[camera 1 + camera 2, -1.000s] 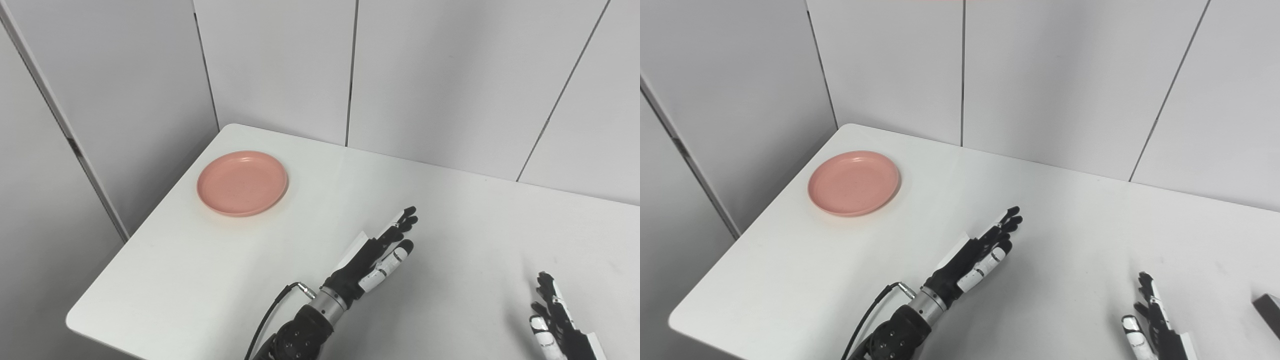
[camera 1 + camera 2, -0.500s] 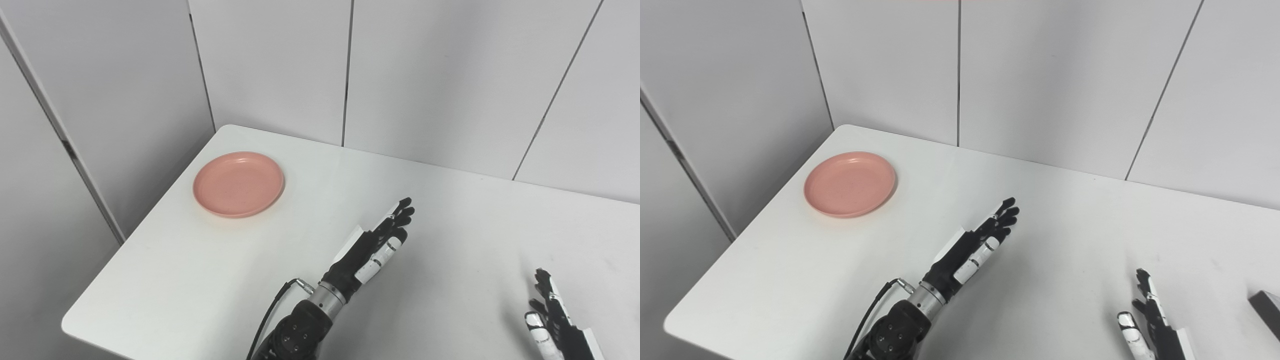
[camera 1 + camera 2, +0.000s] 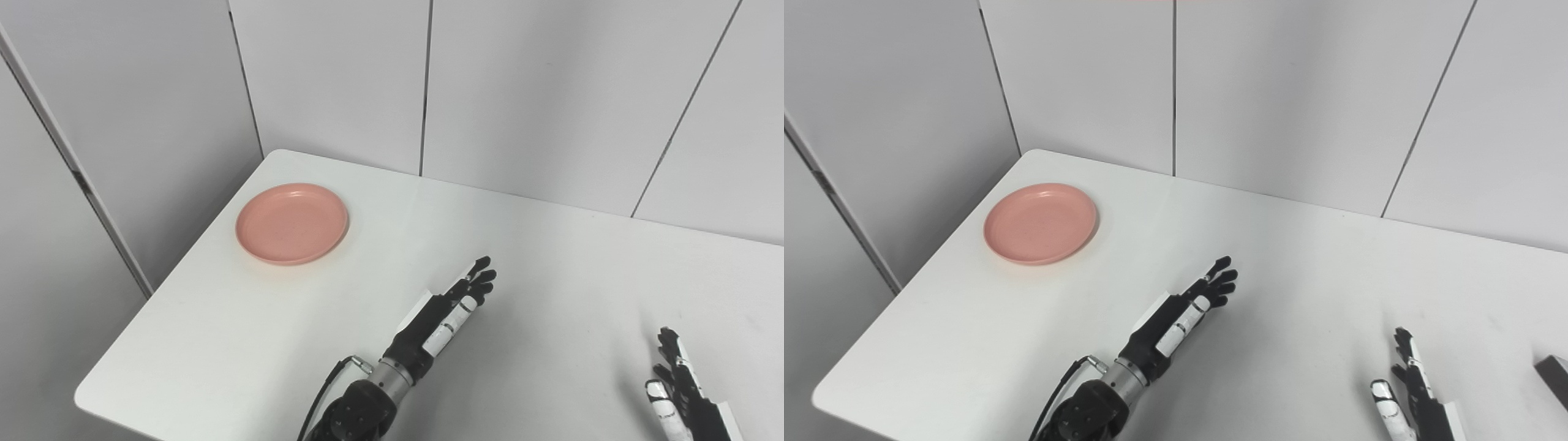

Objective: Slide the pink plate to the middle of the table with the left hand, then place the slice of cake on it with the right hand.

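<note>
A round pink plate (image 3: 292, 222) lies near the table's far left corner, with nothing on it. My left hand (image 3: 444, 310) is stretched out flat over the middle front of the table, fingers straight and pointing up and to the right, holding nothing, well to the right of the plate. My right hand (image 3: 680, 387) stands open at the bottom right, fingers pointing up, partly cut off by the picture's edge. A dark block (image 3: 1554, 379) shows at the right edge in the right eye view; I cannot tell whether it is the cake.
The white table (image 3: 551, 257) is backed by grey wall panels (image 3: 343, 79). Its left edge and rounded front-left corner (image 3: 92, 392) drop off beside a grey partition. A black cable (image 3: 324, 392) runs along my left forearm.
My left hand has pulled back a little toward me and to the left, staying open. The camera has shifted slightly. The plate and the right hand have stayed put.
</note>
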`<action>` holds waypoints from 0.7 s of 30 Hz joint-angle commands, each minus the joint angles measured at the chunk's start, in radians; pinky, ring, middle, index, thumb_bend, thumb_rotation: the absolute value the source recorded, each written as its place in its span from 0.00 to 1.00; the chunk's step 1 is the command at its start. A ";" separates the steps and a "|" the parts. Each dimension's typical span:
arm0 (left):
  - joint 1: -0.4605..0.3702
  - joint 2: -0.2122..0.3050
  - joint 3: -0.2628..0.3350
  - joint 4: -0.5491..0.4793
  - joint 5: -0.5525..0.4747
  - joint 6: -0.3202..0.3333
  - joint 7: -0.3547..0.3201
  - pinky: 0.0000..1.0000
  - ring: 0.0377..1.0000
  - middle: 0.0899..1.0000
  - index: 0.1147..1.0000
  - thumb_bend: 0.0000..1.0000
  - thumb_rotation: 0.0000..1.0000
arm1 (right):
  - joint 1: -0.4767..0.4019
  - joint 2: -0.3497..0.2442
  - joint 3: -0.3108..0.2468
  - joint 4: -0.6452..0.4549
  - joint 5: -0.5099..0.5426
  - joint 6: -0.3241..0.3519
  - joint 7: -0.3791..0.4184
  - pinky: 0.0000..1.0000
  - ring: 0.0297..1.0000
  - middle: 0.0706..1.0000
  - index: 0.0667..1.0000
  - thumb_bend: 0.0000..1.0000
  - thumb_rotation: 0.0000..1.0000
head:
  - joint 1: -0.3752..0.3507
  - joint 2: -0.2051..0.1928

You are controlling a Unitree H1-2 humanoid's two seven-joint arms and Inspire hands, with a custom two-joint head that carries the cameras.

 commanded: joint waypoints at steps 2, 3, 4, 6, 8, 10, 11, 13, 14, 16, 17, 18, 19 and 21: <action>-0.053 0.006 0.010 -0.076 -0.035 0.009 -0.013 0.95 0.94 0.96 0.95 0.48 1.00 | 0.020 0.000 -0.001 0.004 0.008 0.013 -0.003 1.00 0.98 0.98 0.98 0.38 1.00 | 0.002 0.006; -0.060 0.008 0.013 -0.086 -0.040 0.016 -0.016 0.94 0.94 0.95 0.95 0.48 1.00 | 0.021 0.000 -0.002 0.003 0.009 0.014 -0.003 1.00 0.98 0.98 0.98 0.38 1.00 | 0.002 0.006; -0.073 0.011 0.021 -0.100 -0.052 0.024 -0.019 0.94 0.94 0.95 0.95 0.48 1.00 | 0.021 -0.001 -0.003 0.004 0.011 0.011 -0.002 1.00 0.98 0.98 0.98 0.38 1.00 | -0.001 0.007; -0.091 0.014 0.035 -0.121 -0.070 0.043 -0.018 0.94 0.94 0.96 0.95 0.48 1.00 | 0.021 -0.002 -0.005 0.006 0.014 0.008 -0.002 1.00 0.98 0.98 0.98 0.38 1.00 | 0.001 0.009; -0.107 0.020 0.047 -0.144 -0.074 0.067 -0.013 0.94 0.93 0.95 0.95 0.50 1.00 | 0.021 -0.004 -0.007 0.008 0.016 0.007 -0.002 0.99 0.98 0.98 0.98 0.38 1.00 | 0.004 0.009; -0.127 0.031 0.060 -0.165 -0.074 0.086 -0.008 0.93 0.92 0.94 0.94 0.50 1.00 | 0.021 -0.006 -0.008 0.010 0.019 0.003 -0.001 0.99 0.98 0.98 0.98 0.38 1.00 | 0.007 0.009; -0.136 0.036 0.065 -0.172 -0.075 0.093 -0.006 0.94 0.92 0.94 0.94 0.50 1.00 | 0.021 -0.007 -0.009 0.011 0.021 0.001 0.000 0.99 0.98 0.98 0.98 0.38 1.00 | 0.008 0.009; -0.154 0.045 0.080 -0.183 -0.090 0.099 -0.008 0.95 0.93 0.94 0.94 0.49 1.00 | 0.021 -0.009 -0.009 0.009 0.020 0.001 0.000 0.99 0.98 0.98 0.98 0.39 1.00 | 0.009 0.010; -0.163 0.050 0.087 -0.189 -0.098 0.103 -0.009 0.95 0.93 0.94 0.94 0.48 1.00 | 0.021 -0.011 -0.008 0.008 0.018 0.001 0.000 0.99 0.98 0.98 0.98 0.39 1.00 | 0.010 0.011; -0.185 0.063 0.110 -0.207 -0.119 0.128 -0.008 0.95 0.93 0.95 0.95 0.49 1.00 | 0.022 -0.013 -0.008 0.007 0.016 0.005 0.000 0.99 0.98 0.98 0.98 0.39 1.00 | 0.012 0.011; -0.194 0.067 0.120 -0.216 -0.127 0.142 -0.005 0.94 0.92 0.94 0.93 0.50 1.00 | 0.022 -0.013 -0.009 0.006 0.016 0.008 0.001 0.99 0.98 0.98 0.98 0.40 1.00 | 0.012 0.011; -0.205 0.073 0.134 -0.224 -0.136 0.158 0.001 0.93 0.92 0.94 0.93 0.51 1.00 | 0.023 -0.014 -0.009 0.005 0.016 0.010 0.001 0.99 0.98 0.98 0.98 0.40 1.00 | 0.014 0.012; -0.211 0.077 0.142 -0.229 -0.142 0.168 0.005 0.91 0.90 0.93 0.91 0.50 1.00 | 0.023 -0.015 -0.009 0.005 0.015 0.011 0.001 0.99 0.98 0.98 0.98 0.40 1.00 | 0.014 0.012; -0.226 0.086 0.160 -0.231 -0.151 0.176 0.012 0.90 0.89 0.92 0.90 0.49 1.00 | 0.023 -0.016 -0.010 0.006 0.017 0.007 0.001 0.99 0.98 0.98 0.98 0.40 1.00 | 0.018 0.012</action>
